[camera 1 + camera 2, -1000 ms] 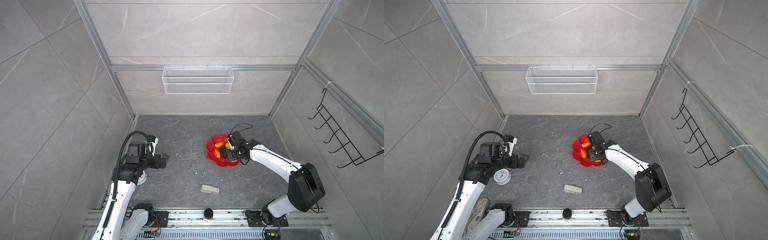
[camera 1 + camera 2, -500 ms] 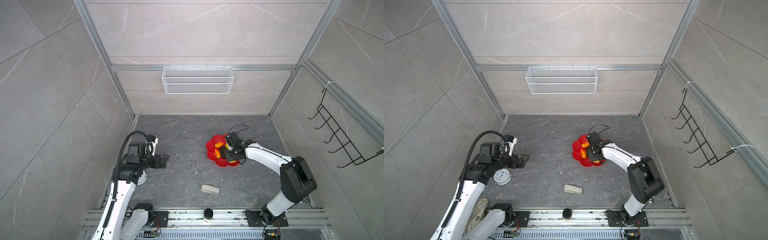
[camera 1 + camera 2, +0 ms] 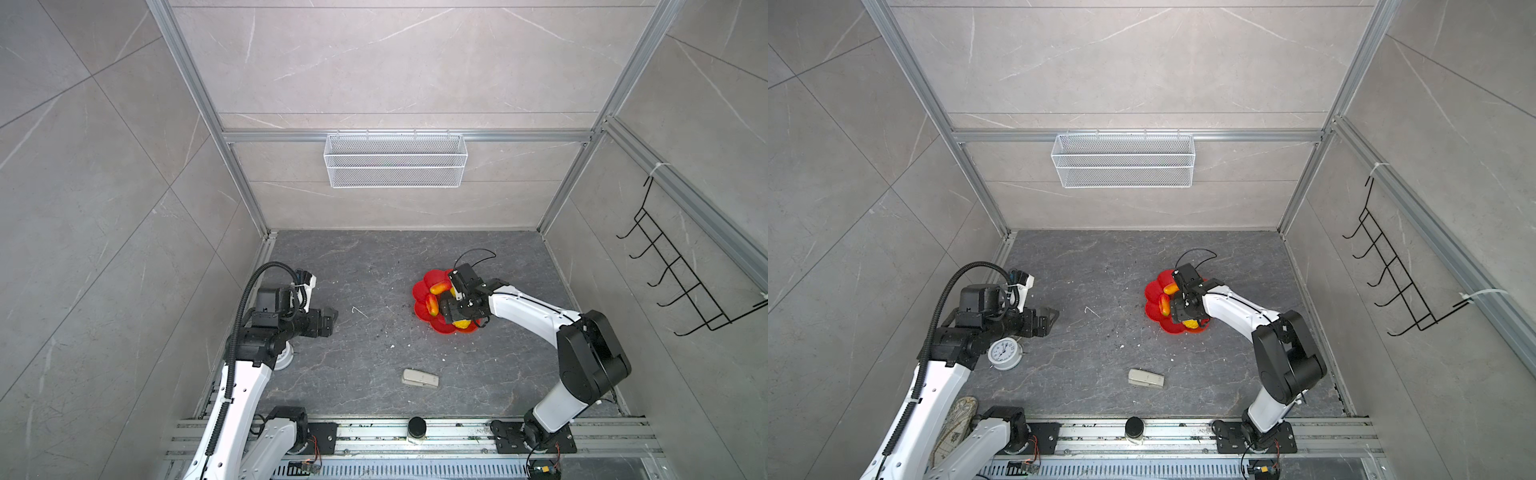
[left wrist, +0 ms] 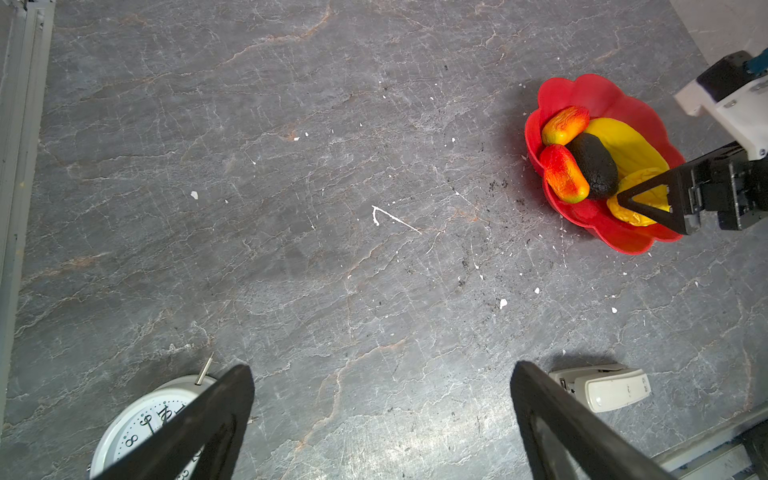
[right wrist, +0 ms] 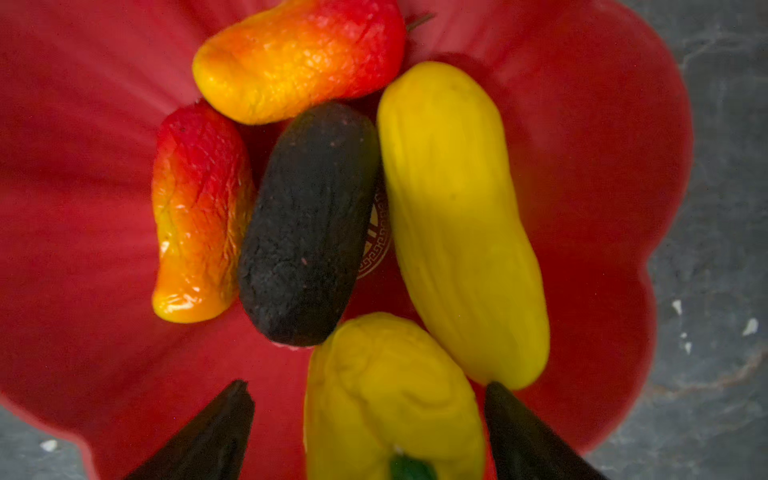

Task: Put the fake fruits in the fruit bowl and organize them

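The red flower-shaped fruit bowl (image 3: 420, 286) (image 3: 1152, 291) (image 4: 582, 89) (image 5: 83, 174) sits right of the floor's middle. In it lie two red-to-yellow mango shapes (image 5: 299, 58) (image 5: 199, 212), a black oval (image 5: 307, 224) (image 4: 594, 166), a long yellow oval (image 5: 461, 216) and a bumpy yellow fruit with a green stem (image 5: 390, 399). My right gripper (image 5: 368, 388) (image 3: 453, 313) (image 3: 1183, 313) hovers over the bowl, open, a gap on each side of the bumpy fruit. My left gripper (image 4: 380, 368) (image 3: 330, 320) (image 3: 1052, 318) is open and empty, far to the left.
A beige block (image 3: 419, 378) (image 4: 602, 386) lies near the front. A white alarm clock (image 3: 1003, 353) (image 4: 145, 424) sits under the left arm. On the back wall hangs a white wire basket (image 3: 395, 160); on the right wall, a black hook rack (image 3: 673, 282).
My right gripper's jaws have spread and let go of the bumpy yellow fruit, which now rests in the bowl. The left arm has not moved.
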`<state>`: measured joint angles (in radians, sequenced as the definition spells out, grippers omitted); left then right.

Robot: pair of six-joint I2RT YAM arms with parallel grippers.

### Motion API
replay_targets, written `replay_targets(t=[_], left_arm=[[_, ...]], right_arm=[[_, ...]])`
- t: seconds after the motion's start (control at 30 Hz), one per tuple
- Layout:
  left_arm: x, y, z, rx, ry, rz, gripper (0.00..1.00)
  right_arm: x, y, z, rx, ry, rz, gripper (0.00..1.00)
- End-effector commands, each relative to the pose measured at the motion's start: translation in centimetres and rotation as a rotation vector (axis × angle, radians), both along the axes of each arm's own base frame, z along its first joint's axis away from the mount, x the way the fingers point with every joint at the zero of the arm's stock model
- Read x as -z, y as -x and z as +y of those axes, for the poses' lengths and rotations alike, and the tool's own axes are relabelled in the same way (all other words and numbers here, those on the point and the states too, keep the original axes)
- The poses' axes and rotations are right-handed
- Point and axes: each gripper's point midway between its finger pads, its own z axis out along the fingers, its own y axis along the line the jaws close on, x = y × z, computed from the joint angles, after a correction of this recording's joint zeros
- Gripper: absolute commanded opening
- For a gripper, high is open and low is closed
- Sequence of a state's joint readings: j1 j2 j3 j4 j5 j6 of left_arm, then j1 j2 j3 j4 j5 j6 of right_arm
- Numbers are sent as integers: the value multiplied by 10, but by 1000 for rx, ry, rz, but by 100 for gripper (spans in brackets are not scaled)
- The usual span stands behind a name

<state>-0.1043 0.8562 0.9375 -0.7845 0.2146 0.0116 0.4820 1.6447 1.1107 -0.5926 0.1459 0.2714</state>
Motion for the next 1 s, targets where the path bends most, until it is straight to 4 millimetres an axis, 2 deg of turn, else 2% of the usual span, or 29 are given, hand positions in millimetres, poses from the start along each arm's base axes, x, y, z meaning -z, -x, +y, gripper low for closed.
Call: replay_targets(t=[0.0,0.13,0.23,0.3,0.37,0.4,0.47,0.53,0.57,0.67,0.77,0.97], left_arm=[[-3,-1,-2,12,8,-14,100],[-8,-4,0,-2,7,-29,100],[-22,-20,20,-156,-18,-53,100],[-31,-31,33,-254,-32,-80,100],[-41,-45,40,-315,-23,-146,100],[-44,-52,44,-342,-23,-192,100],[-39,-64,57,-411,-43,-298,100],[-27,-73,69,-478,-61,-399,100],[-19,-75,74,-491,-87,-446,100],[6,-78,90,-553,-159,-535,100],[28,-77,107,-627,-237,-541,100],[57,-95,114,-614,-290,-501,100]], right_arm=[[-52,-3,-1,8,-45,-98,100],[-98,1,-9,5,-55,-199,100],[-127,-4,-25,38,-65,-322,100],[-137,-10,-43,89,-98,-404,100],[-142,-20,-76,195,-149,-496,100],[-141,-25,-97,270,-161,-529,100],[-125,-28,-152,482,-156,-551,100],[-104,-26,-193,633,-144,-551,100],[-94,-25,-206,668,-118,-564,100],[-74,-21,-223,692,-28,-601,100],[-58,-16,-229,697,5,-667,100],[-46,-19,-218,615,-8,-866,100]])
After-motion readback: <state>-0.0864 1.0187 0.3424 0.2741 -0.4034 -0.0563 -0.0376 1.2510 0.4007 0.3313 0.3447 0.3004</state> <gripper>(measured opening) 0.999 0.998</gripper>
